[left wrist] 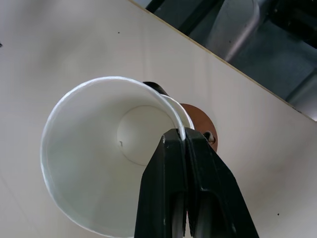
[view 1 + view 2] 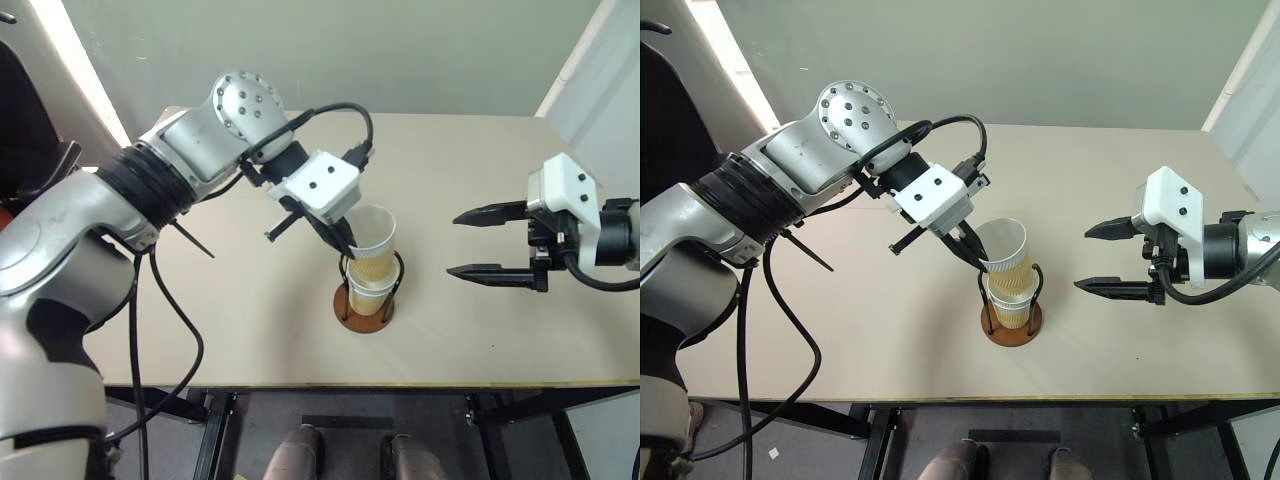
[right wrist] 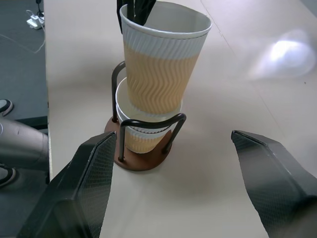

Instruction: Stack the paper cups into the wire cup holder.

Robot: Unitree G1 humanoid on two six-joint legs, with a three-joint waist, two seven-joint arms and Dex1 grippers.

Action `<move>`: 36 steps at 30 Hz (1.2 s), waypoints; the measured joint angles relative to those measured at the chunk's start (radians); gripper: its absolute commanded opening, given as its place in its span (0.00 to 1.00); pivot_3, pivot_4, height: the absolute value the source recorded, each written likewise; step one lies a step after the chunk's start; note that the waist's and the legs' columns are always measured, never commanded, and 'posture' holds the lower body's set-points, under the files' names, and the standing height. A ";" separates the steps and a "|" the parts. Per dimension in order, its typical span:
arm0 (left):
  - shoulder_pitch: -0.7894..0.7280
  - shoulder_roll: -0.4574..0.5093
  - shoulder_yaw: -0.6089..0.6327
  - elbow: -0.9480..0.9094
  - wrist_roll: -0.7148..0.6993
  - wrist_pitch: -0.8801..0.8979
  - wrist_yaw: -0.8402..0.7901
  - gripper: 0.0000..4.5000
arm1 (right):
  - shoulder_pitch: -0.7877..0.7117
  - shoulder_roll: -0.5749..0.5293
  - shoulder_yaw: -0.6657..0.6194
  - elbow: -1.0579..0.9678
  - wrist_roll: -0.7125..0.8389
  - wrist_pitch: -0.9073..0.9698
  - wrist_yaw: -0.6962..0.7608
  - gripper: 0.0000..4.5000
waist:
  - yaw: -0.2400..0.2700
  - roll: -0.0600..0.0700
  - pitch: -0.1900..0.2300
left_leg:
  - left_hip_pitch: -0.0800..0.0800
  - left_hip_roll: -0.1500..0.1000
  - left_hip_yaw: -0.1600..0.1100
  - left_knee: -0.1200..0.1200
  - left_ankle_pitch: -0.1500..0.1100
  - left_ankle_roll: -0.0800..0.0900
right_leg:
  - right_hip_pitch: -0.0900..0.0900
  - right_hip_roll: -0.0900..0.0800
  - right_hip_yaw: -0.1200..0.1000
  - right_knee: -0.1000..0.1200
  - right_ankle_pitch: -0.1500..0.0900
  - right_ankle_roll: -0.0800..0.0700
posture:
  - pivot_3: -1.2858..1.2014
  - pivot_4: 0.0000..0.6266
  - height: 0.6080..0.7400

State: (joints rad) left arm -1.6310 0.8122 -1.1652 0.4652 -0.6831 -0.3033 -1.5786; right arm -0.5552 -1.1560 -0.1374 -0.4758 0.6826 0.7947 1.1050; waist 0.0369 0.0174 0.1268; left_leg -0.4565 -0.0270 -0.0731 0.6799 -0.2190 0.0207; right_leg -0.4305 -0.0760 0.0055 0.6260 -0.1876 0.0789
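The wire cup holder (image 2: pixel 362 318) stands mid-table on its reddish-brown disc, black wire loops upright. One paper cup (image 2: pixel 368 295) sits down inside it. A second paper cup (image 2: pixel 372 240) leans slightly, its bottom nested in the lower cup's mouth. My left gripper (image 2: pixel 350 243) is shut on this upper cup's rim, one finger inside and one outside, as the left wrist view shows at the rim (image 1: pixel 184 133). My right gripper (image 2: pixel 453 244) hovers to the right of the holder, open and apart from the cups, its fingers pointing at them.
The pale wooden table (image 2: pixel 500 340) runs to a front edge near the bottom of the head views and a wall behind. A black cable (image 2: pixel 160 300) hangs from my left arm over the table's left part.
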 measured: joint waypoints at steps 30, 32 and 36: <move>0.505 0.332 0.595 -0.184 0.072 0.472 0.026 0.90 | -0.106 0.071 0.164 0.280 -0.081 -0.095 0.160 0.85 | -0.030 0.002 -0.001 | 0.002 0.004 0.001 -0.003 0.000 -0.003 | -0.004 0.005 0.002 0.000 -0.005 -0.005 | 0.52 0.24 1.00; 0.664 0.430 0.687 -0.258 0.046 0.558 0.067 0.90 | -0.113 0.049 0.167 0.330 -0.096 -0.109 0.201 0.85 | -0.030 0.001 -0.001 | 0.001 0.005 0.000 -0.003 0.000 -0.003 | -0.005 0.006 0.000 0.001 -0.009 -0.007 | 0.52 0.24 1.00; 1.003 0.555 0.977 -0.412 -0.021 0.682 0.187 0.90 | -0.145 0.044 0.164 0.387 -0.099 -0.121 0.261 0.85 | -0.019 0.001 -0.001 | 0.002 0.005 -0.003 -0.006 0.000 -0.005 | -0.004 0.005 -0.001 0.003 -0.013 -0.014 | 0.52 0.24 1.00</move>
State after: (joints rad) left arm -0.6276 1.3674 -0.1879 0.0527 -0.7043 0.3784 -1.3915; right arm -0.7002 -1.1120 0.0262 -0.0891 0.5835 0.6739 1.3662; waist 0.0176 0.0182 0.1261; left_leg -0.4546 -0.0223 -0.0759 0.6738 -0.2189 0.0160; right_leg -0.4345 -0.0708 0.0041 0.6288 -0.2006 0.0644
